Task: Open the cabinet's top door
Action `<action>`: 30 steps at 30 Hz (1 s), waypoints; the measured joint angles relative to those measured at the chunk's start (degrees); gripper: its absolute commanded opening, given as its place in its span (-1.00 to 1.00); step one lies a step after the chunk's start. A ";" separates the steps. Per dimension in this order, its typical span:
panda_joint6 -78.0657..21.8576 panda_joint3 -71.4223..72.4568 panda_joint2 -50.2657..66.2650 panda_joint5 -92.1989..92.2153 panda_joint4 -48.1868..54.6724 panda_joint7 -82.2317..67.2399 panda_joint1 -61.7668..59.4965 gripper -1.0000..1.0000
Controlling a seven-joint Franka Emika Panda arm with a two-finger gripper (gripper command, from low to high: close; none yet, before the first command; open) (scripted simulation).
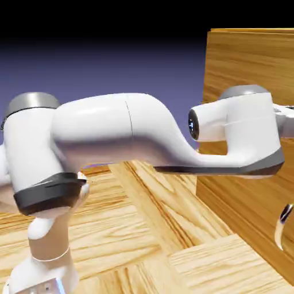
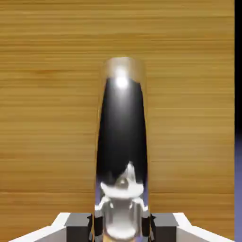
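Note:
The cabinet (image 1: 247,57) of golden-brown wood stands at the exterior view's right, and my arm reaches across to its upper part. The hand itself runs off that view's right edge. In the hand view the top door (image 2: 47,94) fills the picture with horizontal grain. Its curved silver handle (image 2: 122,142) runs up the middle, large and close. My gripper (image 2: 122,229) is shut on the handle's lower end, with a grey fingertip (image 2: 78,227) pressed against each side of it.
The lower panel's silver handle (image 1: 283,225) shows at the exterior view's right edge, below my arm. Wood-plank floor (image 1: 172,229) lies in front of the cabinet. The door's edge (image 2: 234,118) shows at the hand view's right, with blue backdrop beyond it.

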 measured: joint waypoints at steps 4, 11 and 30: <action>-3.30 5.36 2.00 0.70 -6.52 2.73 -8.31 -1.00; -8.57 15.77 2.88 6.06 -17.31 2.60 -22.85 -1.00; -21.34 50.83 -11.13 37.77 -47.02 -10.74 -61.45 -1.00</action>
